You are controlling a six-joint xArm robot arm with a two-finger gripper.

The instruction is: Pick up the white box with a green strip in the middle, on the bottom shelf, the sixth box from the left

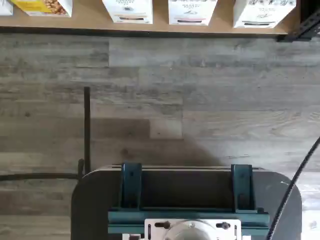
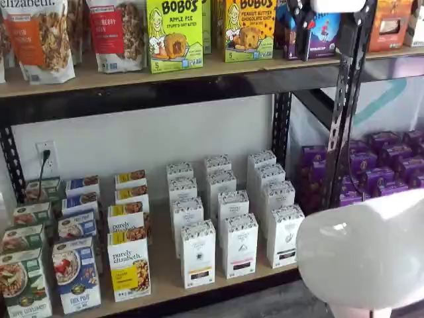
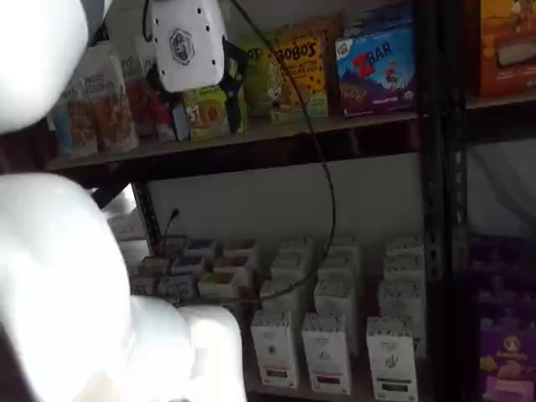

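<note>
Reading "purely elizabeth" point(image 2: 128, 261), BOBO'S APPLE PIE point(image 2: 173, 34) pkgs

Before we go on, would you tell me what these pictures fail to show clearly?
- The gripper: its white body shows in a shelf view, but the fingers are too dark against the packages to tell open or shut.
- The white box: its print is too small to read.
- The bottom shelf: the arm hides its left part.

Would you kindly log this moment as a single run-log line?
phase: pre-grasp | gripper: up by upper shelf, fingers unclear | white box: upright on bottom shelf, front row, untouched
</note>
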